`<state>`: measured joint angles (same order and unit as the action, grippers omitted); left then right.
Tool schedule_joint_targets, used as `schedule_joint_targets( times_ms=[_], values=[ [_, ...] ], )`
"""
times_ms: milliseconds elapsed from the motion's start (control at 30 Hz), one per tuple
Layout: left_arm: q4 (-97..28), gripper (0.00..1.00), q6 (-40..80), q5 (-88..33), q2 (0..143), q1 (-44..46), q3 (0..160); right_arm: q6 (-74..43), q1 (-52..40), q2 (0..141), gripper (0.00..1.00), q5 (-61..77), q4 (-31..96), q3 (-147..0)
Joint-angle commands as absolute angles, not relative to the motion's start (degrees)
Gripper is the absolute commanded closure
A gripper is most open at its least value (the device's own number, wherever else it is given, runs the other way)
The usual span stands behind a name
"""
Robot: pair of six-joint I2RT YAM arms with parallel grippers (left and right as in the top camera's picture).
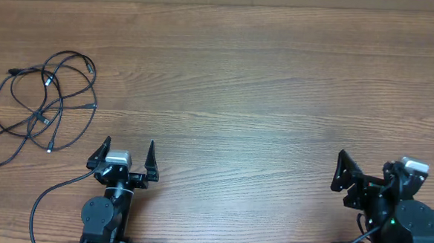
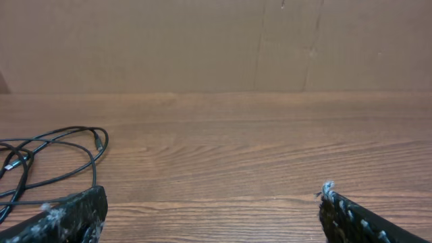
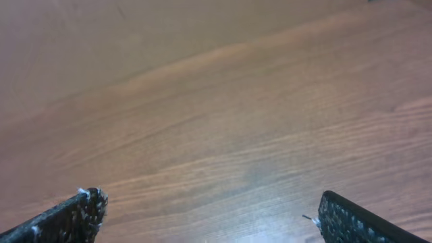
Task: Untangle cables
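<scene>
Thin black cables [image 1: 43, 101], a loose tangle of overlapping loops with small plug ends, lie flat on the brown wood-grain table [image 1: 279, 80] at upper left of the overhead view. The black two-finger left gripper [image 1: 129, 145] sits lower left, below and right of the tangle and apart from it, jaws spread wide and holding nothing. The left wrist view catches the loops at its left edge. The right gripper [image 3: 209, 199] is lower right in the overhead view, well apart from the cables, jaws equally wide, wood grain showing between them.
</scene>
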<state>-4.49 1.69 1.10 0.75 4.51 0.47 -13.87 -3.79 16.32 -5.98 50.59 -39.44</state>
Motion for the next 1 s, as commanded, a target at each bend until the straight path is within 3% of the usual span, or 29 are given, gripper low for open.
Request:
schedule_joint_targets(
  times_ms=[0,567,967],
  values=[
    [-4.45,0.0,2.13,0.49,0.27,4.84,0.3,-13.93,-4.05,14.94,0.0,-6.39,50.3,-35.73],
    [-4.45,0.0,2.13,0.49,0.27,4.84,0.3,-13.91,-4.05,13.54,0.0,-6.37,57.67,-27.99],
    [-4.45,0.0,2.13,0.49,0.27,4.84,0.3,-13.91,-4.05,1.45,0.0,-6.37,58.67,-25.23]
  ],
)
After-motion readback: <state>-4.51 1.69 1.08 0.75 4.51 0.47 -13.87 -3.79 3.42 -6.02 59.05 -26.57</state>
